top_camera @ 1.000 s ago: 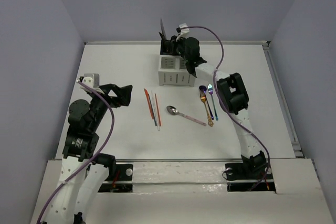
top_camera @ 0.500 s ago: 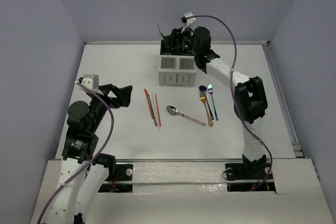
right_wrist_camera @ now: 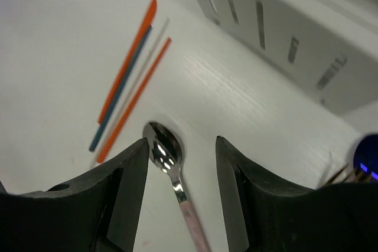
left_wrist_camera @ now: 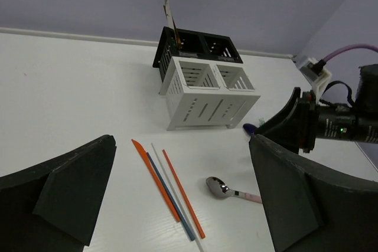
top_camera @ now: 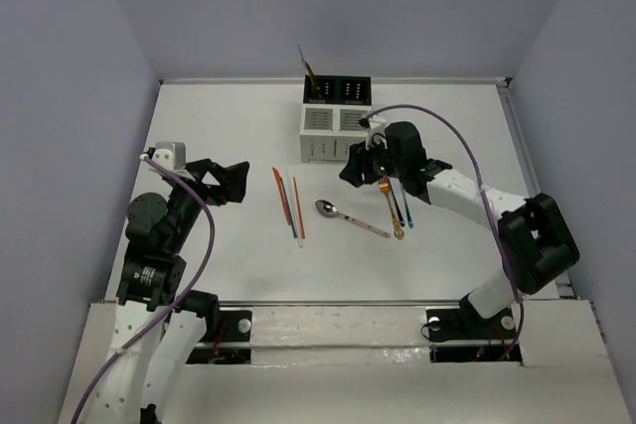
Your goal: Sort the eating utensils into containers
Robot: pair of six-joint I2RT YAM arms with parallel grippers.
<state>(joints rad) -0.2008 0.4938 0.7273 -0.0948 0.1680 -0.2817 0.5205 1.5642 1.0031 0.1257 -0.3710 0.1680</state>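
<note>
The containers are one slatted caddy (top_camera: 328,138), white in front and dark behind. A knife (top_camera: 308,69) stands in its rear left compartment. On the table lie orange and pale chopsticks (top_camera: 288,204), a silver spoon (top_camera: 350,217) with a pink handle, a gold fork (top_camera: 391,208), a purple-blue spoon and a blue-teal fork. My right gripper (top_camera: 350,174) hangs open just in front of the caddy. In its wrist view the spoon (right_wrist_camera: 168,157) lies below and between its fingers (right_wrist_camera: 127,181), untouched. My left gripper (top_camera: 224,181) is open and empty, left of the chopsticks (left_wrist_camera: 168,187).
The caddy (left_wrist_camera: 207,90) stands near the back wall. The right arm (left_wrist_camera: 319,125) reaches in from the right in the left wrist view. A blue spoon bowl (right_wrist_camera: 369,157) and gold fork tines (right_wrist_camera: 342,174) lie at the right edge of the right wrist view.
The right gripper let the knife go into the rear left compartment. It then drew back from over the caddy and came down toward the silver spoon. The left arm stayed still.
</note>
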